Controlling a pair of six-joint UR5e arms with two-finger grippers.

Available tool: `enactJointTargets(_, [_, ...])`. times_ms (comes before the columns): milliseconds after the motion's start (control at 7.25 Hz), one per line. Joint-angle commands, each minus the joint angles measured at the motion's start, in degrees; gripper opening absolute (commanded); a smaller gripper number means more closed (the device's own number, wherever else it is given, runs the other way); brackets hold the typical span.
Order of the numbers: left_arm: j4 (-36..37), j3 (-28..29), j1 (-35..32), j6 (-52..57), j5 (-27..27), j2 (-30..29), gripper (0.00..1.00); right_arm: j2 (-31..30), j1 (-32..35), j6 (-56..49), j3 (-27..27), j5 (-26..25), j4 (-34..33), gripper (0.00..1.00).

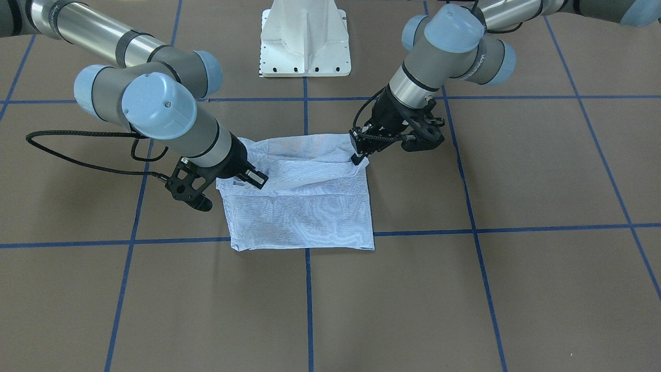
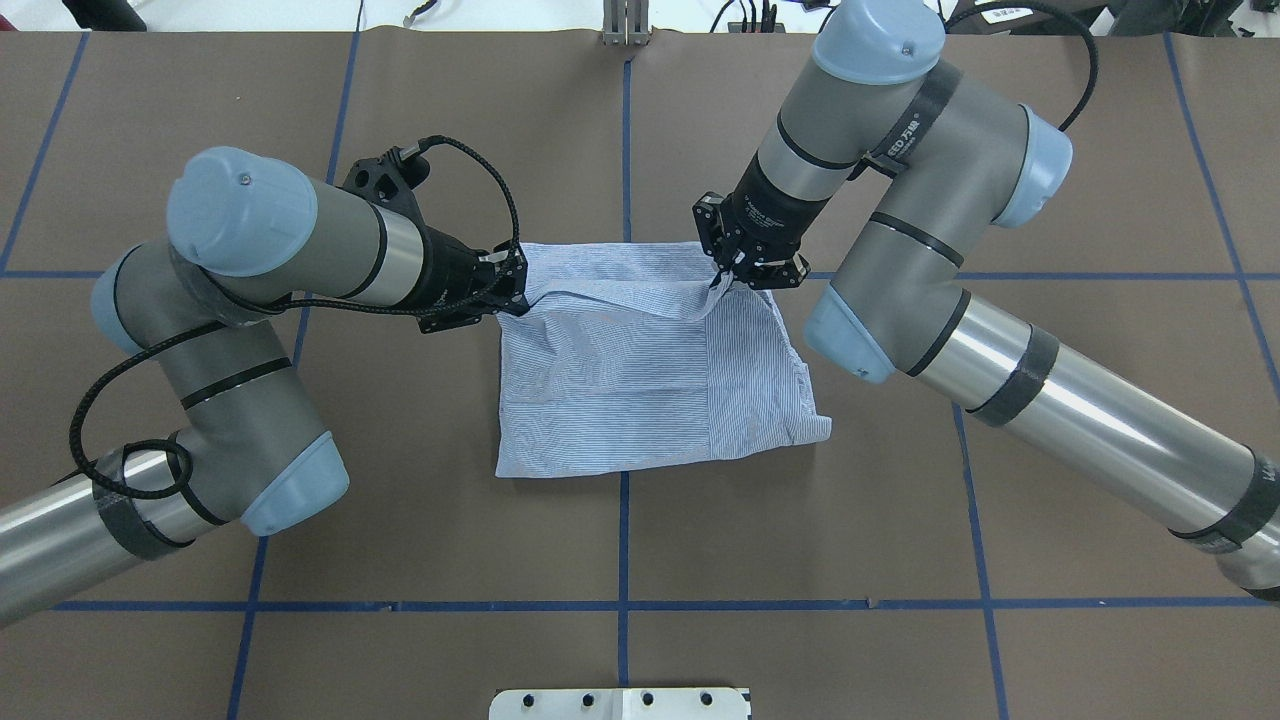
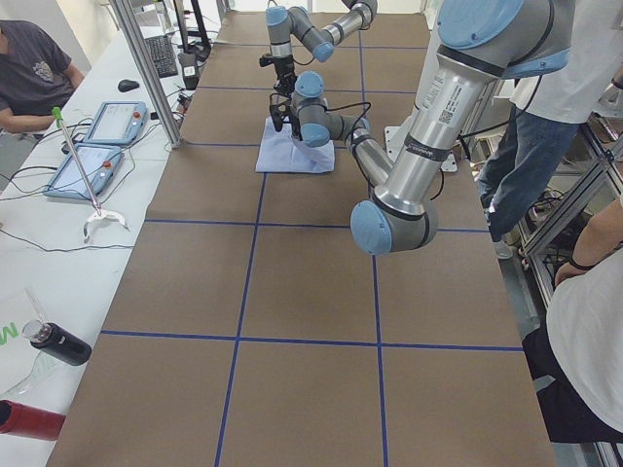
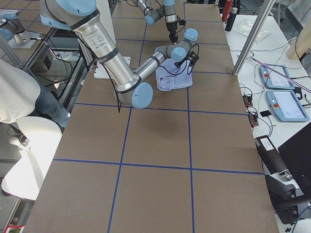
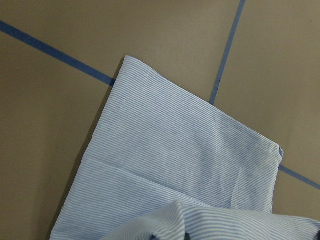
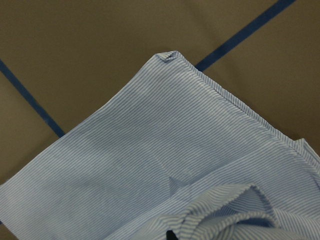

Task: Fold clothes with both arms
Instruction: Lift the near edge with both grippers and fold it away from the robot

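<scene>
The soft, thin, stripy shirt (image 2: 640, 400) lies folded nearly square, a bit wider side to side, mid brown worktop (image 2: 900, 520). The left pincer (image 2: 508, 287) and right pincer (image 2: 728, 277) each pinch its raised edge.

The lifted edge of the light blue, white-striped cotton shirt (image 2: 640, 380) is wrapping over the fingertips of my left pincer (image 2: 515, 290) and right pincer (image 2: 722, 282) as they are pinching it. Both wrist views are cutting those tips off; the side views are shrinking them.
</scene>
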Motion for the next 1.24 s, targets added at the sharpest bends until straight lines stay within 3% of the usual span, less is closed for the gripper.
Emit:
enactJointTargets(0, [-4.3, 4.4, -0.5, -0.1, 0.2, -1.2, 0.00, 1.9, 0.1, -1.6, -4.2, -0.6, 1.2, 0.00])
enactJointTargets(414, [-9.5, 9.4, -0.5, -0.1, 0.4, -2.0, 0.00, 3.7, 0.0, -1.6, -6.9, -1.3, 2.3, 0.00])
enactJointTargets(689, [-9.5, 9.4, -1.3, -0.1, 0.4, -2.0, 0.00, 3.8, 0.1, -1.5, -7.6, -1.5, 3.5, 0.51])
enactJointTargets(827, [-9.6, 9.4, -2.6, -0.2, 0.4, -2.0, 0.12, 3.9, 0.1, -1.4, -7.6, -2.9, 3.6, 0.99])
enactJointTargets(965, [-9.5, 9.4, -2.9, -0.3, 0.5, -2.0, 0.80, 3.6, 0.0, -1.5, -7.8, -4.5, 3.9, 1.00])
enactJointTargets(1103, [-9.4, 9.4, -3.5, -0.3, 1.4, -2.0, 0.99, 3.2, 0.6, -1.5, -8.4, -4.6, 6.3, 1.00])
